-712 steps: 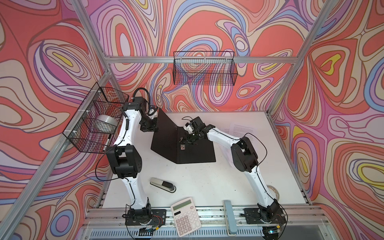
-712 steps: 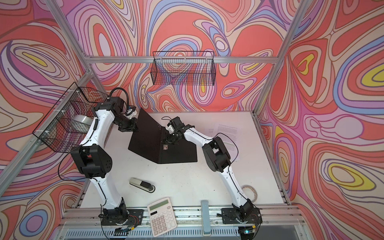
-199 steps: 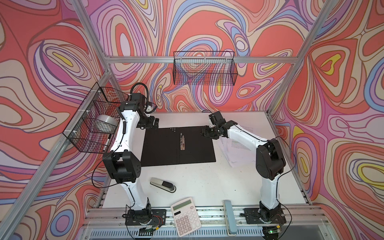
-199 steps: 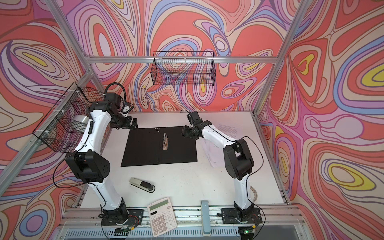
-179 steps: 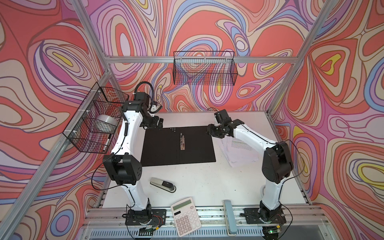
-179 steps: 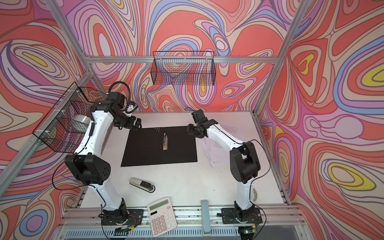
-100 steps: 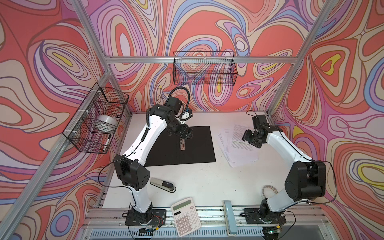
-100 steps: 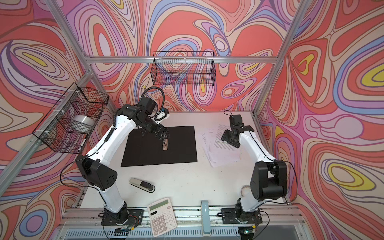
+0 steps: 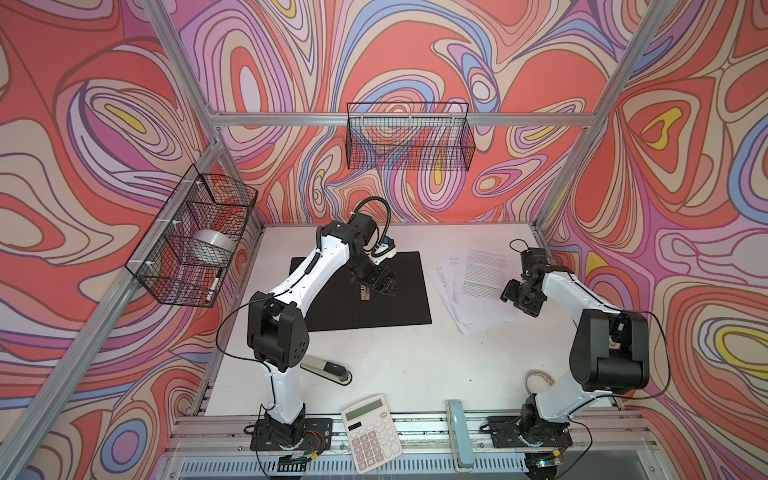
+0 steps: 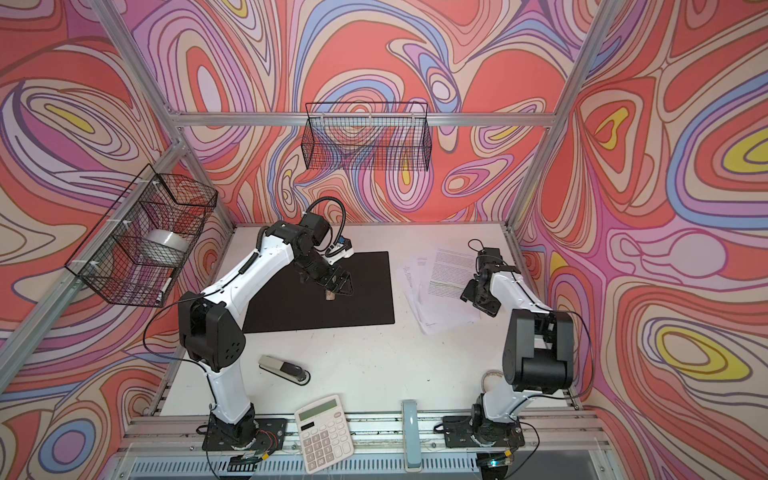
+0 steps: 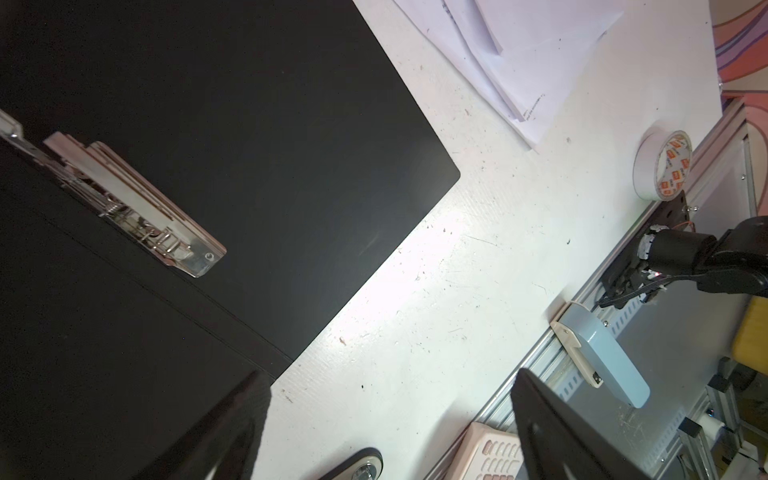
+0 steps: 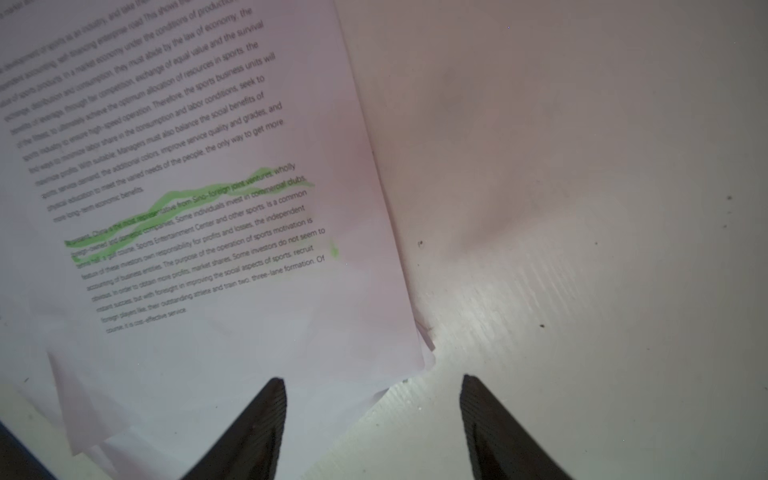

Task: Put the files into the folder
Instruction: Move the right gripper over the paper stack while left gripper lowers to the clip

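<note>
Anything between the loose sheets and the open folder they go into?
Nothing lies on the table between the files and the folder. Only the left end effector hangs open over the folder, near its metal clip.

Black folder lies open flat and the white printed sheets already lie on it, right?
No: in both top views the white printed sheets lie on the white table beside the open, flat black folder, not on it.

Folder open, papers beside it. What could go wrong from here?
1. The files lie fanned and loose; the right gripper, jaws open at their corner, may catch only the top sheet.
2. Sheets slid onto the folder could snag on its metal clip, and the left gripper hovers over it in their path.
</note>
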Tool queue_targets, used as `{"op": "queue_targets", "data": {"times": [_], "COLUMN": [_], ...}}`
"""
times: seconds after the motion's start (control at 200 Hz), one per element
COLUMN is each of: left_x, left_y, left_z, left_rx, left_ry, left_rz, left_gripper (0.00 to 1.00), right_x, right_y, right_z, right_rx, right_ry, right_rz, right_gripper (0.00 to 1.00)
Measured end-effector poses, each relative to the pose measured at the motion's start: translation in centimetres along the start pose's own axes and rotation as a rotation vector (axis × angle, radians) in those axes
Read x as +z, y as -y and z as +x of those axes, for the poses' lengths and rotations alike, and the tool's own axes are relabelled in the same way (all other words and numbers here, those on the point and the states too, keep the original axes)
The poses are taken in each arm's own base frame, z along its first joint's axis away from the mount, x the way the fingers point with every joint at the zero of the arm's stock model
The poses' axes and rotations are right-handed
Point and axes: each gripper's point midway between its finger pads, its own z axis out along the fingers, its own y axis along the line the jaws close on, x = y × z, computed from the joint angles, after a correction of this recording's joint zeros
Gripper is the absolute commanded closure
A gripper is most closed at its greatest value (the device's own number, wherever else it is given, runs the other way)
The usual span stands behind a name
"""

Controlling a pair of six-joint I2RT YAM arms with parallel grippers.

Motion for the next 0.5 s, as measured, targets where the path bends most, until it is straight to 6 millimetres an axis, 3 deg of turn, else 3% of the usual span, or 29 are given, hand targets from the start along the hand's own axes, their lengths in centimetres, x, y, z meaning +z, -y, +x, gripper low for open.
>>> {"op": "queue_targets", "data": {"times": [0.331, 0.501], "left_x": [1.3, 1.3], "left_y": [-0.3, -0.4], "left_z": [0.7, 0.8], "left_rx": [-0.015, -0.011], "left_ry": [-0.019, -0.019], "left_rz": [0.016, 0.009], "left_gripper": [0.09, 0.09], "right_x": [3.9, 4.4], "right_y": [-0.5, -1.0], "right_z": [-0.9, -0.8], "right_rx": [-0.003, -0.007], "right_ry": [-0.057, -0.072], "right_rz": [-0.009, -0.037], "right_gripper": [0.34, 0.44]}}
